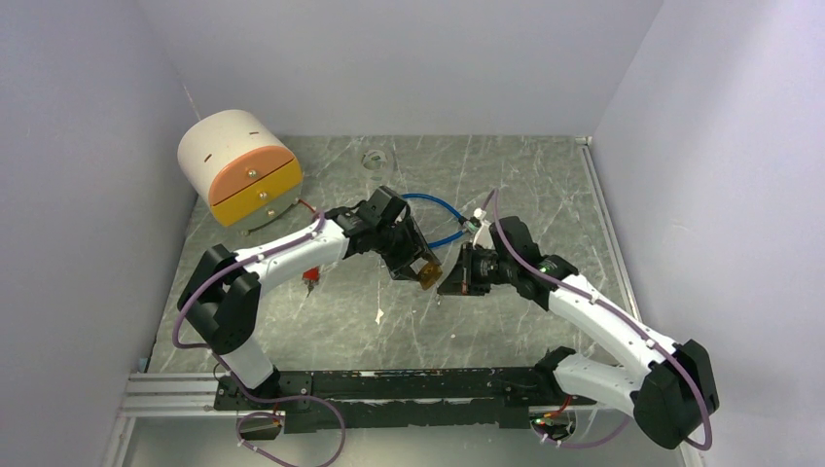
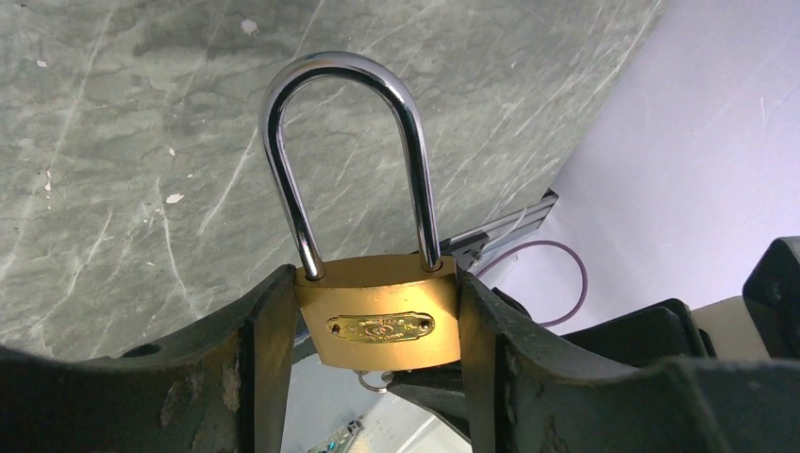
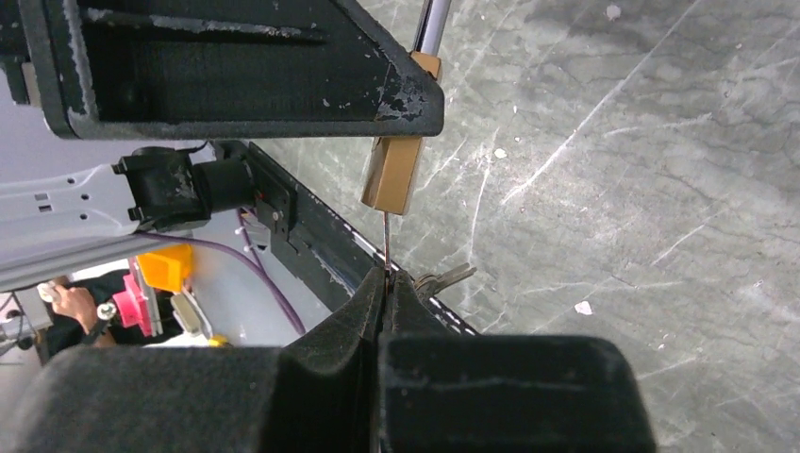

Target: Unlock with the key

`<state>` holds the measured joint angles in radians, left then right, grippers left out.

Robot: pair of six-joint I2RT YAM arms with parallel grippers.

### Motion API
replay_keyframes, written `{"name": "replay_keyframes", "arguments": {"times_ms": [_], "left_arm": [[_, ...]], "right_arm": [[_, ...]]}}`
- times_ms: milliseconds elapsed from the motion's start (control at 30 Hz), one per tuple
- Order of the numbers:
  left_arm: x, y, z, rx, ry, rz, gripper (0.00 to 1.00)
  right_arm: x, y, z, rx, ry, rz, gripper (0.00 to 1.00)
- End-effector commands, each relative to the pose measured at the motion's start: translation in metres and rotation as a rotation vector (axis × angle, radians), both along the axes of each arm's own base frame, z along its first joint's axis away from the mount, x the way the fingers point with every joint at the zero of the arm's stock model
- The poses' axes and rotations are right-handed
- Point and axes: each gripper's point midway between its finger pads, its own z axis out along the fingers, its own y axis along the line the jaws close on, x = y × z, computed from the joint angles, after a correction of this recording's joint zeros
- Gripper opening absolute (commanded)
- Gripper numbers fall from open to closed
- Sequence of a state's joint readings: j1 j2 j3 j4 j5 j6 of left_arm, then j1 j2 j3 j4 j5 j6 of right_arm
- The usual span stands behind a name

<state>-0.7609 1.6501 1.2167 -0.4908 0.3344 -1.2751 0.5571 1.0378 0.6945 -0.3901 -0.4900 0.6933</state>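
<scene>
My left gripper [image 2: 377,330] is shut on a brass padlock [image 2: 379,310], one finger on each side of its body. Its steel shackle [image 2: 344,142] is closed and points away from the wrist. The padlock [image 1: 429,274] hangs above the table's middle in the top view. My right gripper [image 3: 385,278] is shut on a thin key [image 3: 385,241], seen edge-on. The key's tip meets the bottom of the padlock [image 3: 391,175]. Spare keys [image 3: 443,278] on a ring stick out beside my right fingers. A key ring [image 2: 375,380] shows under the padlock's base.
A round white box with an orange and yellow drawer [image 1: 241,167] stands at the back left. A blue cable [image 1: 438,209] loops behind the grippers. A small red thing [image 1: 311,276] lies under the left arm. The black rail [image 1: 389,384] runs along the near edge.
</scene>
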Motion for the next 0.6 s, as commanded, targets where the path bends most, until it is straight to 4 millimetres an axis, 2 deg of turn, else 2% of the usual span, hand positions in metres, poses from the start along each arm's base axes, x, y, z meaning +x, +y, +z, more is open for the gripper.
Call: {"name": "replay_keyframes", "arguments": {"times_ms": [0, 300, 567], "left_arm": [[-0.009, -0.016, 0.042, -0.120, -0.053, -0.012, 0.03], [-0.012, -0.026, 0.050, -0.160, -0.062, 0.001, 0.03], [-0.019, -0.028, 0.058, -0.170, -0.087, -0.070, 0.03]], "right_arm": [[0.020, 0.004, 0.014, 0.009, 0.011, -0.082, 0.00], [0.036, 0.010, 0.011, -0.004, 0.053, -0.128, 0.00], [0.049, 0.018, 0.022, 0.019, 0.058, -0.088, 0.00]]}}
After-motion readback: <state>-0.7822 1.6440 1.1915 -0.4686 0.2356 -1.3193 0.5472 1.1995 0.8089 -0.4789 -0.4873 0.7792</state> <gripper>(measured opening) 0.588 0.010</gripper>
